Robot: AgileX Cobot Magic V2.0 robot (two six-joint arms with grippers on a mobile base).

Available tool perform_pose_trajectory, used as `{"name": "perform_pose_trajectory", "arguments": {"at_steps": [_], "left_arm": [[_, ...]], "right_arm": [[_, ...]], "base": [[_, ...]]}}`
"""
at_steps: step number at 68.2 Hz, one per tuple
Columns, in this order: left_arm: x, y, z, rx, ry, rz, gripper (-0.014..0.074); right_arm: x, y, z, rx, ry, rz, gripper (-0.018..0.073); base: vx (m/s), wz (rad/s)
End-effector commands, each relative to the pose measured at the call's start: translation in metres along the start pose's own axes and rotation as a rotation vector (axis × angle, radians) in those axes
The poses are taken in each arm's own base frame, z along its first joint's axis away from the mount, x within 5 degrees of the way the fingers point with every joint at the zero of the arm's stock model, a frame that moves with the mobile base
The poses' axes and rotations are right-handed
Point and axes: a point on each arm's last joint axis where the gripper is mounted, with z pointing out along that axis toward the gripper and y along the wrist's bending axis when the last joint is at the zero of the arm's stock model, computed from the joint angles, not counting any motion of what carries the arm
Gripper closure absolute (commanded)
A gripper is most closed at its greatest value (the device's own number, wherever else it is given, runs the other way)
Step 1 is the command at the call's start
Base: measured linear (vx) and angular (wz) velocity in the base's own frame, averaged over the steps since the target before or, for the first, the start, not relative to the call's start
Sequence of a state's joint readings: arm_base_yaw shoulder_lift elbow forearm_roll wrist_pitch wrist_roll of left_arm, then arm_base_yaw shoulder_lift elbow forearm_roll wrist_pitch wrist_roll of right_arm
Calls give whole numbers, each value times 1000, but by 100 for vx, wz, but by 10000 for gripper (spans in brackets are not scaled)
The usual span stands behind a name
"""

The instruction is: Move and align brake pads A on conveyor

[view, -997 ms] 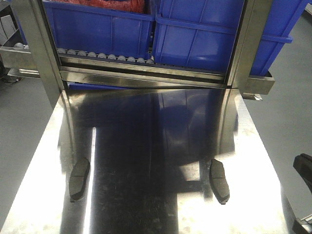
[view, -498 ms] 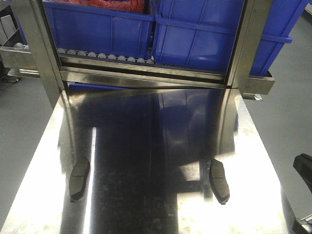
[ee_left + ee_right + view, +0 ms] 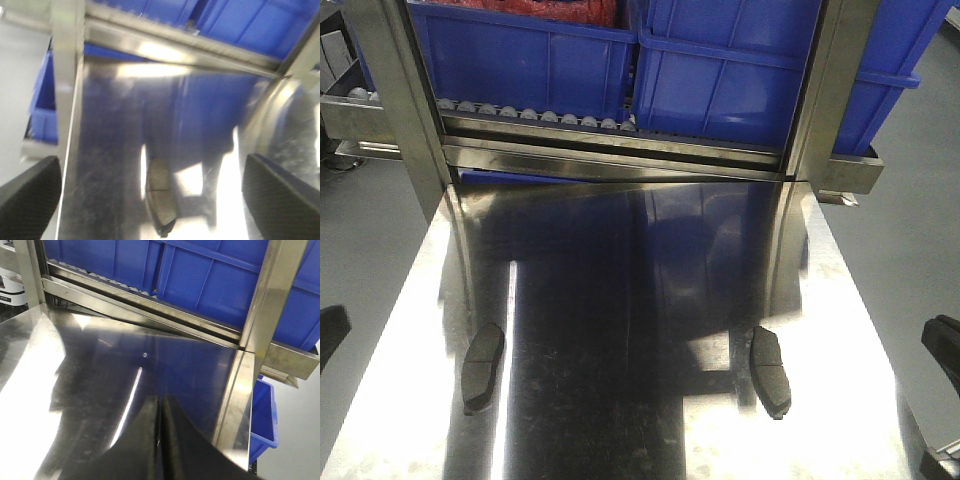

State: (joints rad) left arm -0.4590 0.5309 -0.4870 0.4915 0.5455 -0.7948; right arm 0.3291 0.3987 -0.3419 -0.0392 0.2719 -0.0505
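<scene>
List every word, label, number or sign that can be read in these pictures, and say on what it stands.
No text can be read in any view.
The blue bins, the steel table and both brake pads bear no visible print, label or number.
The left wrist view is too blurred to show small marks.

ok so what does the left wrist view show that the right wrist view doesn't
Only the left wrist view shows a pad, blurred, lying on the steel table ahead of the left jaws, which stand wide apart at the picture's edges. Only the right wrist view shows the right jaws, closed together with nothing between them, over bare steel with no pad in sight. Both share the shiny table and the blue bins behind it.
</scene>
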Motion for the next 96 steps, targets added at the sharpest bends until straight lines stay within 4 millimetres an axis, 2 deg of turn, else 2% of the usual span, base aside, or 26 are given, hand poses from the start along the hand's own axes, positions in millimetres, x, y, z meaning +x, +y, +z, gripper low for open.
{"name": "perform_pose_trajectory", "arguments": {"at_steps": [1,16,24,35,56,72,84,96], "left_arm": [[-24,-11,13,-14,4,7,-80],[-38,-33,64,-56,150,20,-55],[-37,-38,96,-74,215,1,-40],[-35,-35,134,-122,292,-49,-9],[-29,-50,188,-110,495,41,63],[-8,-49,215,-139,625,72,63],[10,-44,227,-169,711,96,63],[16,-45,232,-157,731,86,78]], "right_arm": [[-16,-1,-2,10,-99,-19,566],[-16,-1,-2,10,-99,-19,566],[-16,-1,-2,10,-99,-19,566],[-16,-1,-2,10,-99,-19,566],[-16,-1,-2,10,-99,-19,566],[-16,-1,-2,10,-99,-19,566],[-16,-1,-2,10,-99,-19,566],[-16,-1,-2,10,-99,-19,566]], "base": [[0,0],[0,0],[0,0],[0,0],[0,0],[0,0],[0,0],[0,0]]}}
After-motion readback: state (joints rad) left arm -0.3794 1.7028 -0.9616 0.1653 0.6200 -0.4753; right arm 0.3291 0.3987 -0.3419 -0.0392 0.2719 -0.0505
